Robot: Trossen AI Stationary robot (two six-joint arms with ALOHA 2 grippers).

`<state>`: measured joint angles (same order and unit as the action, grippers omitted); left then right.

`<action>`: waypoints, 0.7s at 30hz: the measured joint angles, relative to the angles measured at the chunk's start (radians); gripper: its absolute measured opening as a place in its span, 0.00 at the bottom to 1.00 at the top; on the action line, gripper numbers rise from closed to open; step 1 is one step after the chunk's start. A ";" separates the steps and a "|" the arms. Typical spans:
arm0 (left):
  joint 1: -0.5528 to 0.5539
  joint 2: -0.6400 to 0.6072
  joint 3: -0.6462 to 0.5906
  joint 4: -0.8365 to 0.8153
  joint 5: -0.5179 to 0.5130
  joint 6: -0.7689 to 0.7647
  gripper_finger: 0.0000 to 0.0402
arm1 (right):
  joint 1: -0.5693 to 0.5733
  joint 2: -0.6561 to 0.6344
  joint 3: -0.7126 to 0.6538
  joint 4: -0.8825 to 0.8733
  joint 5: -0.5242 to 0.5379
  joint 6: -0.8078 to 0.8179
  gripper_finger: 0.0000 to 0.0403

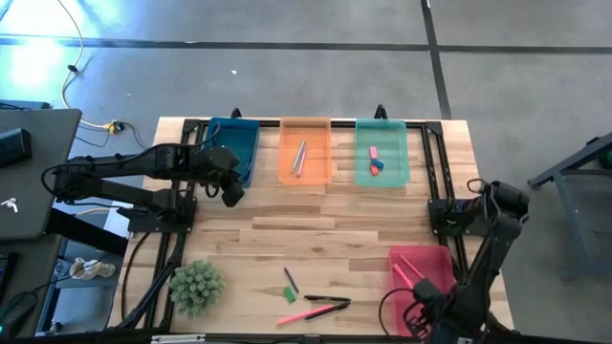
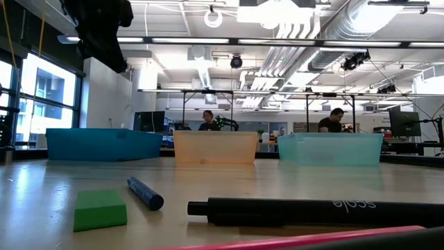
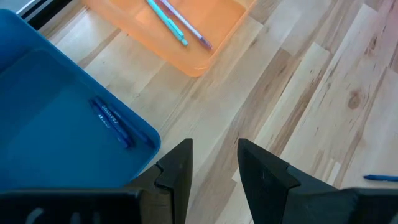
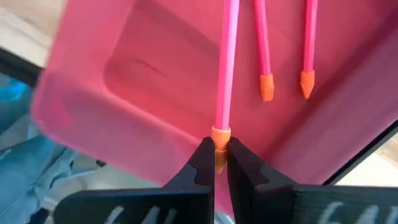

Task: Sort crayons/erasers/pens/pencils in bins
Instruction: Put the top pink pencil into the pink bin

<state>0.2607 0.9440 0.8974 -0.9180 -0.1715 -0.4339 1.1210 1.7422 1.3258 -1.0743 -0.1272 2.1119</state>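
The right gripper (image 4: 215,163) hangs over the red-pink bin (image 4: 124,87) at the near right corner of the surface (image 1: 316,239), its jaws clamped on the orange tip of a long pink stick (image 4: 225,62). The stick runs straight ahead of the jaws along their own line, out over the bin floor, parallel to two more pink sticks (image 4: 283,43) already lying there just beside it. Judged from this, the release needs little more than an opening: the bin lies directly beneath.

The left gripper (image 3: 214,165) waits above bare wood just beside the blue bin (image 3: 56,118), jaws partly apart and holding nothing; dark blue pens (image 3: 115,121) lie in that bin to one side of the jaws, the orange bin (image 3: 186,37) ahead.

Still unsorted at the near edge: a green eraser (image 1: 288,294), a dark blue crayon (image 1: 290,280), two black pens (image 1: 327,300) and another pink pencil (image 1: 311,312). They lie well apart from both grippers, though nearer the right arm.
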 joint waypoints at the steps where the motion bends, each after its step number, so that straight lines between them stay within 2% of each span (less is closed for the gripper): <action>1: 0.000 0.000 0.000 0.000 0.000 0.000 0.29 | 0.001 0.009 0.000 0.002 -0.002 0.004 0.00; 6: 0.000 0.000 0.000 0.000 0.000 0.000 0.29 | 0.001 0.041 0.000 0.000 -0.010 0.019 0.01; 11: 0.000 0.000 0.000 0.000 0.000 0.000 0.29 | 0.001 0.052 0.000 0.005 -0.014 0.031 0.07; 21: 0.000 0.000 0.000 0.000 0.003 0.000 0.29 | 0.001 0.052 0.000 0.004 -0.003 0.048 0.27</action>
<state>0.2609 0.9440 0.8974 -0.9180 -0.1688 -0.4339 1.1217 1.7939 1.3258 -1.0702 -0.1300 2.1597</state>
